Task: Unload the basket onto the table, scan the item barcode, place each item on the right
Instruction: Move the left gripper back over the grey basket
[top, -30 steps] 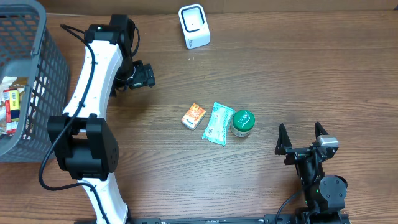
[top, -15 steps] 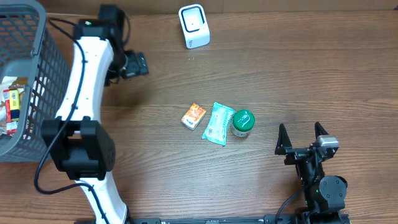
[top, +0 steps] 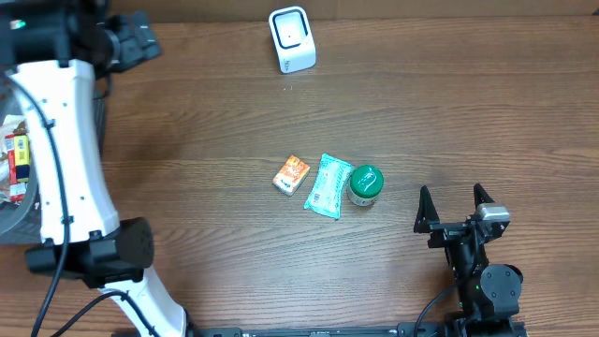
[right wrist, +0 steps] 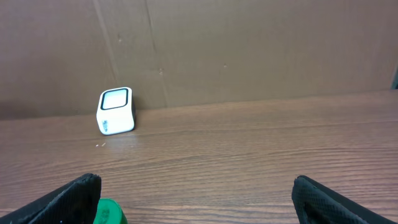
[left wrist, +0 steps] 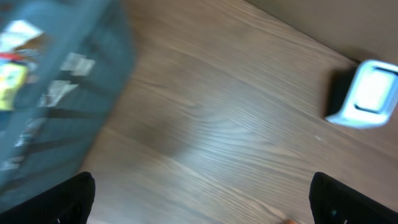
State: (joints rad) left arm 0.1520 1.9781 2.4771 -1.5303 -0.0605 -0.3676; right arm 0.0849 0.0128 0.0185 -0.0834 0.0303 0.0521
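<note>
You are looking at a wood-grain table (top: 421, 112) running across the whole workspace. A gray mesh basket (left wrist: 81, 106) is sitting at its far left end, showing blurred in the close view. Small packets (top: 16, 157) are lying inside the basket, with yellow and red print showing. A brown cardboard wall (right wrist: 249, 50) is standing along the table's back edge, creases running down it.

A brown wood-grain table top (top: 449, 103) spreads flat beneath and ahead of the right fingers (right wrist: 71, 202), evenly lit. Past its far edge, straight ahead of those fingers, stands a plain brown cardboard wall (right wrist: 249, 50) with faint vertical creases.
</note>
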